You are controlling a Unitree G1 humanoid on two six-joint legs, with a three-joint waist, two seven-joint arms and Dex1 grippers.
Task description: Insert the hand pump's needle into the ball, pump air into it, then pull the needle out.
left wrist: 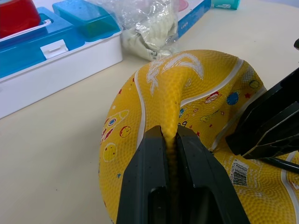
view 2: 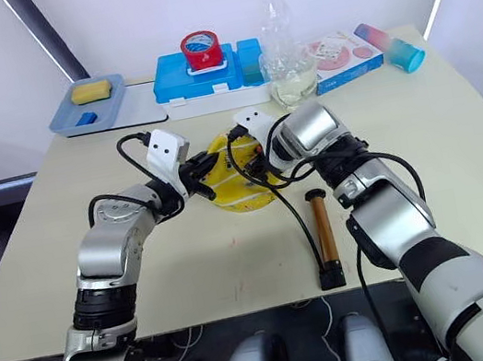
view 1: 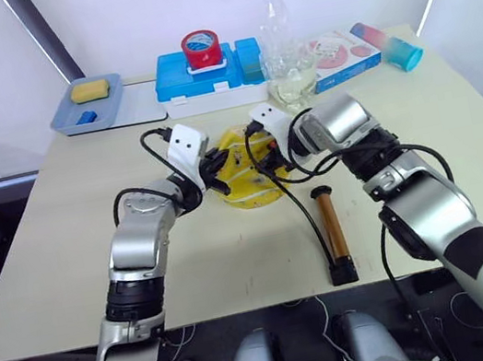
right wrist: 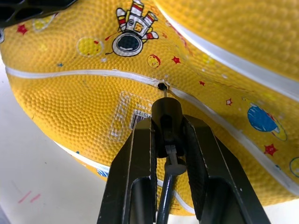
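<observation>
Evidently the left gripper [left wrist: 170, 140] pinches a fold of the dented ball [view 1: 248, 177] to steady it. The right gripper [right wrist: 167, 133] clamps the needle [right wrist: 167, 116] at the valve (tip seemingly just entering), while the hand pump [view 1: 332, 232] lies nearby on the table [view 1: 70, 267].

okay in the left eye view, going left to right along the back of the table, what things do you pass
Grey tray holding a yellow sponge → blue and white box with a red tape roll on top → clear plastic bag → flat printed box → blue and pink cylinder.
</observation>
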